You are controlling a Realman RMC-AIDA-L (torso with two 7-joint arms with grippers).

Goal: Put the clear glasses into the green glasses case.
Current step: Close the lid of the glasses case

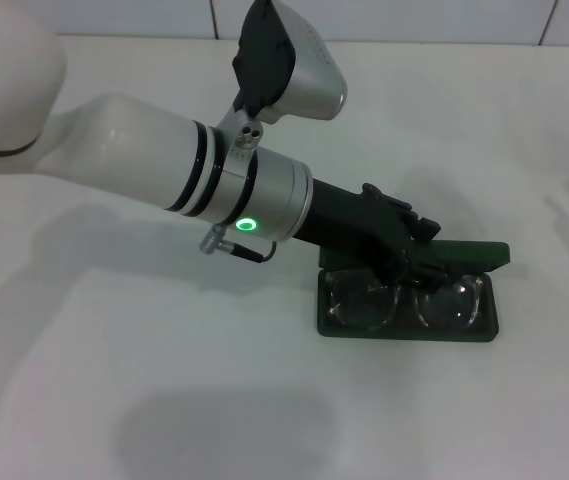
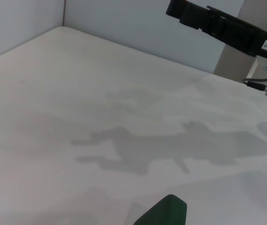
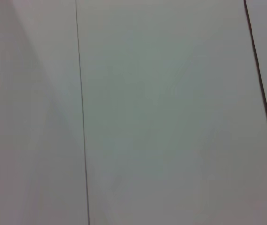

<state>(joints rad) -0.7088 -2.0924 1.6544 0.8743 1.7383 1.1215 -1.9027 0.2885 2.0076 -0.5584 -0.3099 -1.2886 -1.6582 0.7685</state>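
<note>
Dark green and open, the green glasses case point(image 1: 409, 310) lies right of centre in the head view on the white table point(image 1: 114, 400), its lid point(image 1: 464, 254) tipped back at the far edge. The clear glasses point(image 1: 404, 302) lie inside the tray, lenses side by side. The left gripper point(image 1: 404, 262) reaches down from the upper left to the case's back edge, just above the glasses; whether its fingers grip or are loosened is hard to tell. One green corner point(image 2: 164, 212) shows in the left wrist view.
</note>
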